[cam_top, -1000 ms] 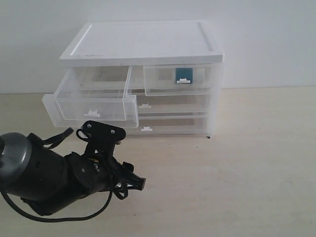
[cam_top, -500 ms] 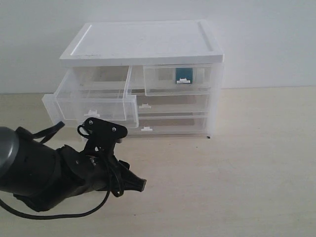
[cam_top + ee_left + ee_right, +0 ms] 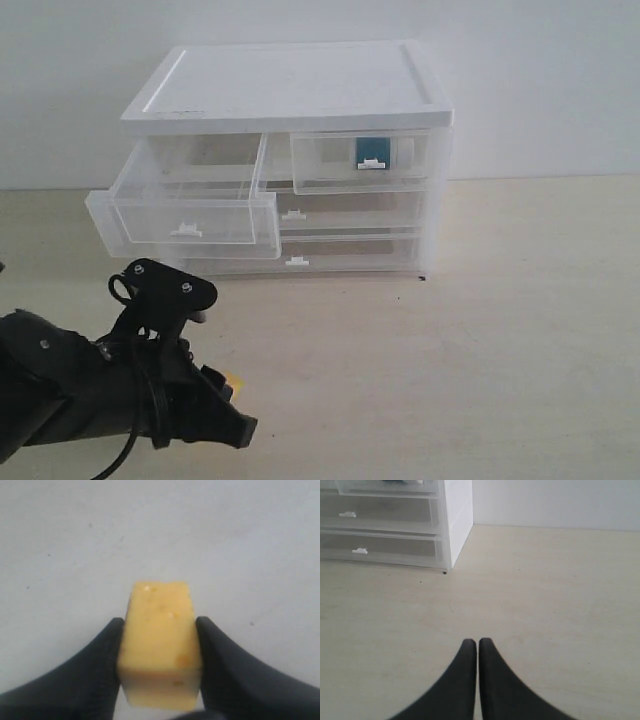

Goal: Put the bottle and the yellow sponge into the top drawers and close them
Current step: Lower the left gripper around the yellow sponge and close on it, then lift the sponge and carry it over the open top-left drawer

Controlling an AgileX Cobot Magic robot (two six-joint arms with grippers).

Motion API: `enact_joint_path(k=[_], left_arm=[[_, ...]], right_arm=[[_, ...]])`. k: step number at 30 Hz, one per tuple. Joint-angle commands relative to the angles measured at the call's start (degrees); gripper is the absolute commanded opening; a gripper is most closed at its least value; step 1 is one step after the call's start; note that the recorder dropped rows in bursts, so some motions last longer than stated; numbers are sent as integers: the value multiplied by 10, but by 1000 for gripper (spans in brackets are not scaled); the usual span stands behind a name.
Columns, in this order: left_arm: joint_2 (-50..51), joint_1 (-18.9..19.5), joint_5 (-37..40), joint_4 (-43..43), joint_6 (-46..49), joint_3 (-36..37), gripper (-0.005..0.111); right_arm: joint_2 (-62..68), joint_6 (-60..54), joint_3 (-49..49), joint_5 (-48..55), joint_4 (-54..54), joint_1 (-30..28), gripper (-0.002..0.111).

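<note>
Low in the lower left of the exterior view, the left arm is bent down over the pale table. The left gripper is clamped on the yellow sponge, with a black finger pressed to each side of the block. From outside only a sliver of yellow shows beside the arm, and I cannot tell whether the sponge rests on the table or hangs just above it. Up in the middle of the frame stands the cabinet. Its left top drawer is pulled well out, and its right top drawer sits back in with the bottle showing through the clear front. The right gripper is clenched, fingers tip to tip, over the table well away from the cabinet.
</note>
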Motion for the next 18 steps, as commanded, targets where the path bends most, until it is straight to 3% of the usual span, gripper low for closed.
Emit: enact_joint_path(k=[1,8,18], left_arm=[[-37,0,68,8,4,32,4],[-146,-1,173,69,13,37,4],[-273,-1,200,74,13,-37,4]], right_arm=[[-3,-1,0,-4,-4,-1,0],[-3,-1,0,-4,-4,-1,0],[-3,-1,0,-4,-4,-1,0]])
